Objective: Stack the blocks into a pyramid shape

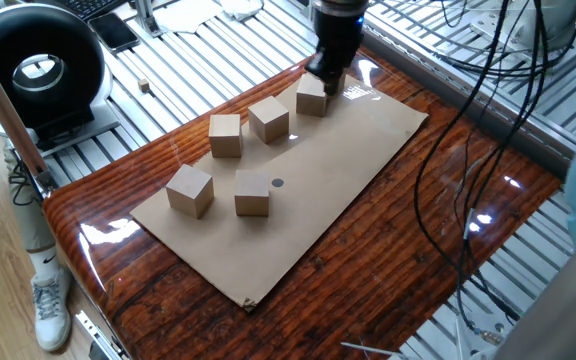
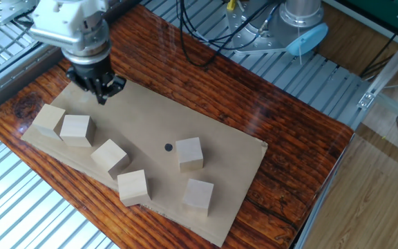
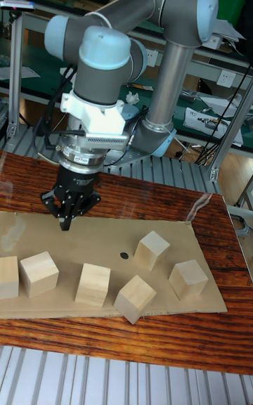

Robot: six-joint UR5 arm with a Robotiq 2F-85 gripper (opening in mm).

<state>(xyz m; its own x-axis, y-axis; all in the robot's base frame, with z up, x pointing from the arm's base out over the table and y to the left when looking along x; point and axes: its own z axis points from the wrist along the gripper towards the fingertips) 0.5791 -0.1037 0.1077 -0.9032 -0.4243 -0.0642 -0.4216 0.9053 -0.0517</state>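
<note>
Several tan wooden blocks lie apart in a single layer on a cardboard sheet (image 2: pixel 150 117), none stacked. Two blocks (image 2: pixel 47 122) (image 2: pixel 77 129) sit side by side at the sheet's end, and others follow along it (image 2: pixel 109 156) (image 2: pixel 189 153) (image 2: pixel 197 195). My gripper (image 2: pixel 103 97) hangs well above the bare cardboard beside that end pair, its fingers drawn together to a point with nothing between them. In the one fixed view the gripper (image 1: pixel 325 78) covers the end block, next to another block (image 1: pixel 311 96). The tall fixed view shows the gripper (image 3: pixel 65 222) above and behind a block (image 3: pixel 39 273).
A small black dot (image 2: pixel 168 146) marks the middle of the cardboard. The sheet lies on a glossy wooden table (image 1: pixel 388 250) with metal rails around it. A black round device (image 1: pixel 38 70) and a tiny wooden cube (image 1: pixel 144 86) sit off the table. Cables (image 1: pixel 468 110) hang at the right.
</note>
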